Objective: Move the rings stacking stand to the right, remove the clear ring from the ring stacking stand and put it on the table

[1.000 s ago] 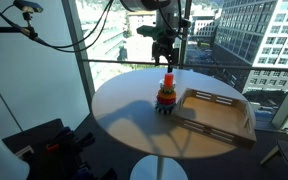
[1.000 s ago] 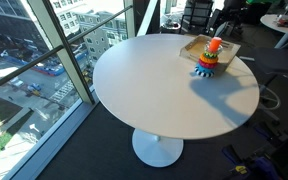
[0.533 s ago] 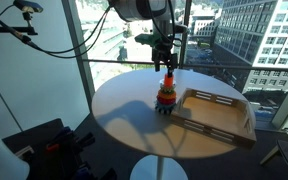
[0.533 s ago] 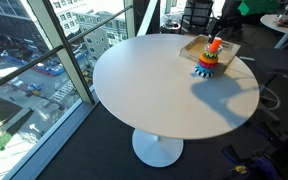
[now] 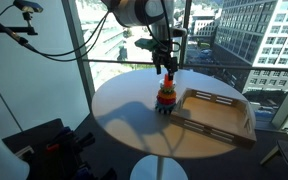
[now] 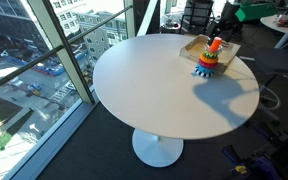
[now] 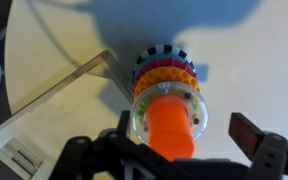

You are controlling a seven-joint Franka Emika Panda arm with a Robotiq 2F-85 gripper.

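- Rings stacking stand [image 5: 167, 97] upright on the round table [image 5: 124, 105], near the middle; also seen at [image 6: 208, 60] in an exterior view.
- Stand sits just beside the near corner of the rectangular wooden tray [image 5: 220, 113]. Cannot tell whether base and tray touch.
- Wrist view looks straight down the stand [image 7: 164, 68]: orange-red peg top in the centre, coloured rings widening below it, with yellow, pink and a dark ring showing.
- Clear ring [image 7: 141, 108] on the stack as the uppermost ring, a pale see-through band encircling the foot of the orange peg. Not on the table top.
- Gripper [image 5: 167, 68] hangs directly above the peg top, pointing down, arm reaching in from above.
- In the wrist view the gripper [image 7: 174, 150] has its fingers spread wide, one dark finger [image 7: 252, 135] well off to the side of the peg, the other low on the opposite side. Nothing held between them.
- Tray rail [image 7: 59, 95] runs diagonally beside the stand in the wrist view.
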